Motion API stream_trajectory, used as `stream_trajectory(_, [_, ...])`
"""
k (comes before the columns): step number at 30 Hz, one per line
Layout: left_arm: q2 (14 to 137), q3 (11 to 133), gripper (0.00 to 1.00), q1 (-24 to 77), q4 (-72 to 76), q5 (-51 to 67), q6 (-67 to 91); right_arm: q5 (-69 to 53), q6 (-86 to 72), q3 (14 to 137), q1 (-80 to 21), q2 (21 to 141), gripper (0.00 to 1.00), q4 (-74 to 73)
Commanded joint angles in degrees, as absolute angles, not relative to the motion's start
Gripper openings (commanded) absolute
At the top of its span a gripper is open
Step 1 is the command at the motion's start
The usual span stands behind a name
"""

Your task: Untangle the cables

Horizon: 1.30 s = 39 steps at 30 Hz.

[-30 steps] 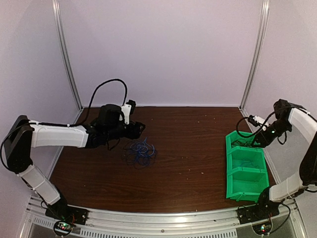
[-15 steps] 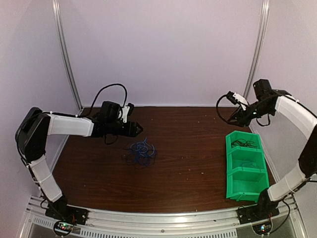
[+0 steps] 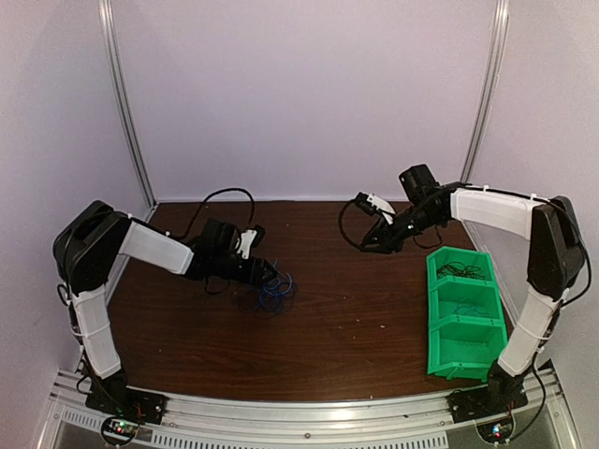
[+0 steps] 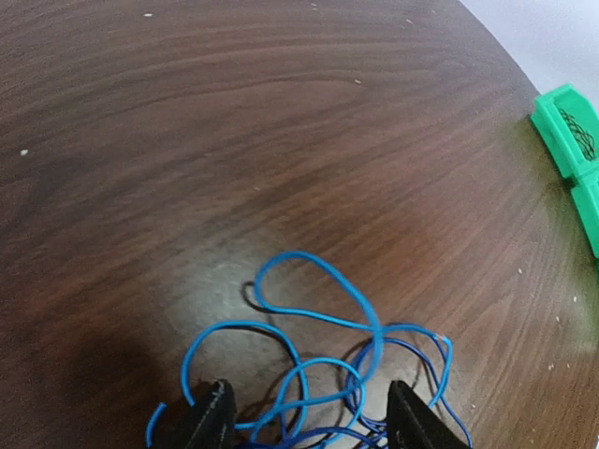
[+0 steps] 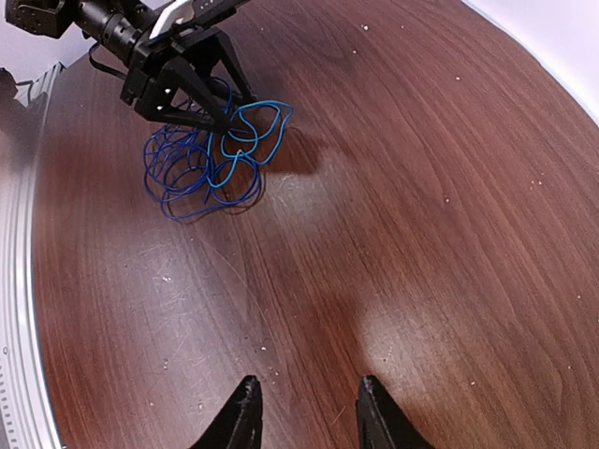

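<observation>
A tangle of thin blue cables lies on the brown table left of centre. It also shows in the left wrist view and the right wrist view. My left gripper is open and low on the tangle's left side, with blue loops between its two fingertips. My right gripper is open and empty above the bare table right of centre, well apart from the tangle; its fingertips show over bare wood. A few thin black cables lie in the far compartment of the green bin.
A green bin with three compartments stands at the right edge of the table; its corner shows in the left wrist view. Metal frame posts and white walls enclose the back and sides.
My left gripper has lowered from beside the tangle down onto its left side. My right arm has swung left from above the green bin to over the table's middle right.
</observation>
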State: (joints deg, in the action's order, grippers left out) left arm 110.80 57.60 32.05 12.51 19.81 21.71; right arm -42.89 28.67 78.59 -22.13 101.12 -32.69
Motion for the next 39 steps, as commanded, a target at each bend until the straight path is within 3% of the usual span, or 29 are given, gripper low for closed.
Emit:
stream_trajectory(1, [110.0, 53.4, 0.52, 35.7, 21.3, 27.2, 17.8, -41.9, 26.5, 79.1, -26.2, 102.5, 0.35, -30.4])
stream_trajectory(9, [107.5, 47.2, 0.40, 41.6, 31.5, 37.5, 14.1, -42.7, 29.2, 77.7, -29.2, 104.2, 0.31, -30.0])
stream_trajectory(15, [95.1, 44.8, 0.57, 41.7, 20.7, 21.8, 10.2, -43.6, 40.3, 81.0, -32.0, 107.5, 0.39, -33.8])
stream_trajectory(20, [87.5, 40.5, 0.64, 41.7, 20.5, 18.8, 13.6, -39.3, 46.7, 80.0, -37.4, 109.5, 0.43, -33.5])
stream_trajectory(31, [80.4, 32.8, 0.64, 41.7, 25.2, 14.5, 23.2, -32.4, 43.7, 85.4, -42.3, 117.7, 0.48, -27.5])
stream_trajectory(39, [79.2, 32.9, 0.63, 41.7, 23.9, 13.9, 22.9, -33.3, 41.3, 87.7, -42.5, 120.7, 0.42, -24.6])
